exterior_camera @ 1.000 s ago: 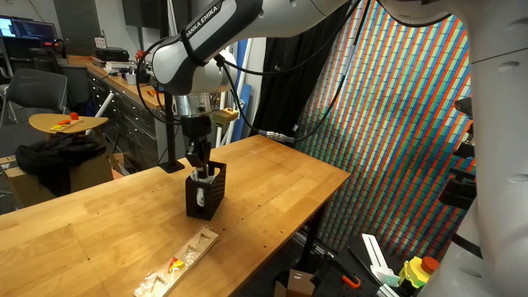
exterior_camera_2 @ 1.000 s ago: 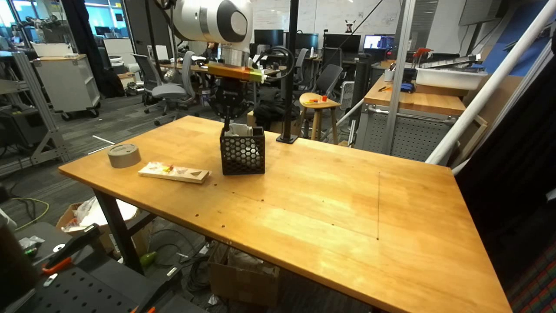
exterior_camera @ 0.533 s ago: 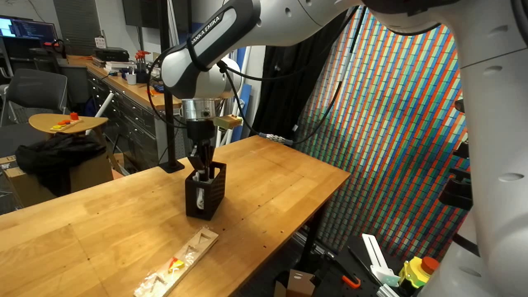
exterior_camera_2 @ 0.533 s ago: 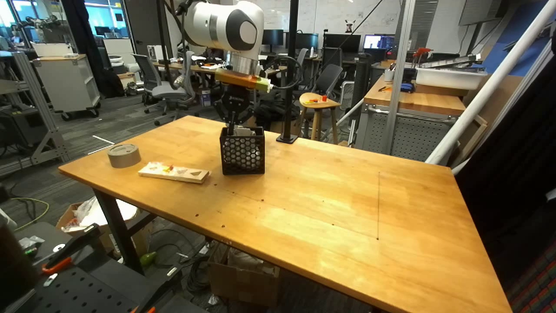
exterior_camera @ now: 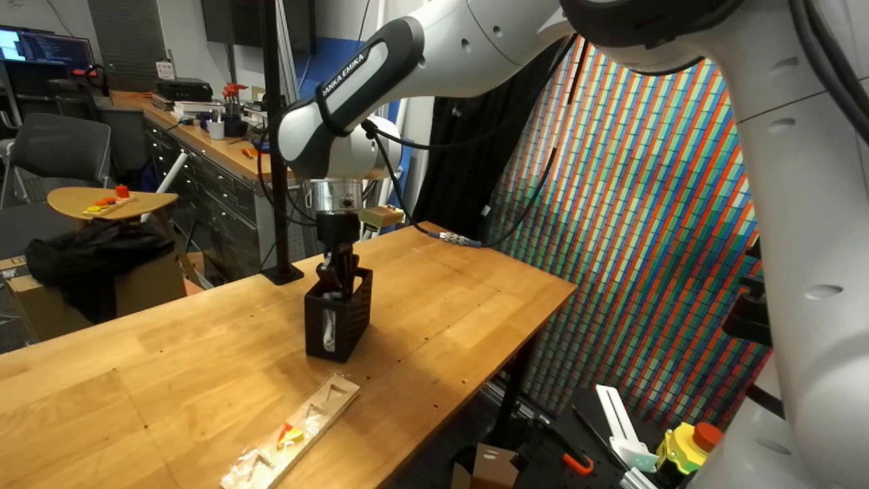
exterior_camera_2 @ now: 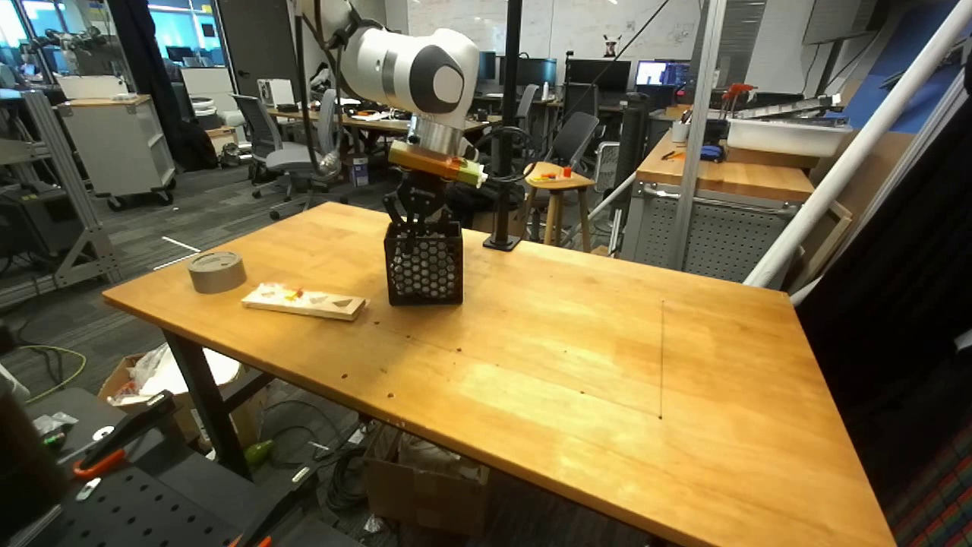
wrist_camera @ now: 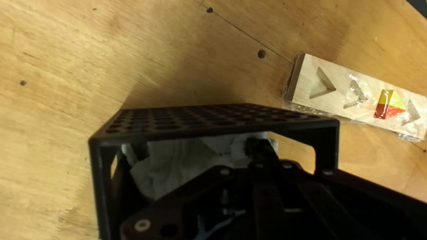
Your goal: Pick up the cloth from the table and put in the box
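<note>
Seemingly at the last step: tucking the cloth (wrist_camera: 180,160) down into the box (wrist_camera: 213,131).

Clenched together at the fingers (wrist_camera: 263,151), with the tips down inside the box and apparently against the cloth; cannot tell of any fold pinched between. Beneath and beside the fingers, the bunched cloth, within the walls, with pale folds at the side opening just beside the tips. Under both, the tabletop (exterior_camera: 204,367). Judging by so little cloth at rim height, nearly done. Next, push further down between the walls, then open the fingers, gently, so as not to snag a fold or tip the box.
</note>
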Tool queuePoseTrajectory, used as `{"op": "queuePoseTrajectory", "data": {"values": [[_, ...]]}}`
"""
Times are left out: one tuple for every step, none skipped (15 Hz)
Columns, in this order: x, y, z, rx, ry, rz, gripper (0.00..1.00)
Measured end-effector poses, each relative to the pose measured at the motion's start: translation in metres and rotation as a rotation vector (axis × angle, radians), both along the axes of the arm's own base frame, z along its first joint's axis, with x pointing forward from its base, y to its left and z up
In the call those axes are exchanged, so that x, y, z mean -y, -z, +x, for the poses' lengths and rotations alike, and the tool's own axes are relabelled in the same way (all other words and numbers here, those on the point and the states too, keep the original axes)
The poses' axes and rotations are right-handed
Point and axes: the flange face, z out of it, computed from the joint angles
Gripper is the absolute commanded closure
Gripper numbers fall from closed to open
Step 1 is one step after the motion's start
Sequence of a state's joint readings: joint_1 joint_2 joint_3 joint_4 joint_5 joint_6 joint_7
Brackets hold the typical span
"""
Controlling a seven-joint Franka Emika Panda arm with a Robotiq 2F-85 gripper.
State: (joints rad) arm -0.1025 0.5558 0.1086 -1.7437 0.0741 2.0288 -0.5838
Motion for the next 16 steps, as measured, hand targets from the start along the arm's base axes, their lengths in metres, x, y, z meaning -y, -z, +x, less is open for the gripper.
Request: {"op": "queuePoseTrajectory", "data": {"values": [[0.004,0.003,0.000,-0.003,0.003,0.002,1.00],[0.008,0.006,0.001,-0.005,0.006,0.004,1.00],[0.012,0.008,0.002,-0.007,0.008,0.008,1.00],[0.014,0.011,0.002,-0.008,0.009,0.014,1.00],[0.016,0.013,0.003,-0.009,0.009,0.021,1.00],[0.017,0.016,0.004,-0.010,0.008,0.028,1.00],[0.017,0.019,0.006,-0.011,0.007,0.036,1.00],[0.016,0.020,0.007,-0.010,0.005,0.044,1.00],[0.015,0.023,0.008,-0.011,0.003,0.049,1.00],[0.015,0.027,0.009,-0.015,0.000,0.055,1.00],[0.015,0.032,0.010,-0.019,-0.004,0.060,1.00],[0.015,0.036,0.010,-0.023,-0.006,0.065,1.00],[0.016,0.041,0.011,-0.027,-0.006,0.071,1.00],[0.016,0.043,0.011,-0.029,-0.005,0.076,1.00],[0.017,0.044,0.011,-0.030,-0.004,0.080,1.00],[0.017,0.044,0.011,-0.030,-0.002,0.082,1.00]]}}
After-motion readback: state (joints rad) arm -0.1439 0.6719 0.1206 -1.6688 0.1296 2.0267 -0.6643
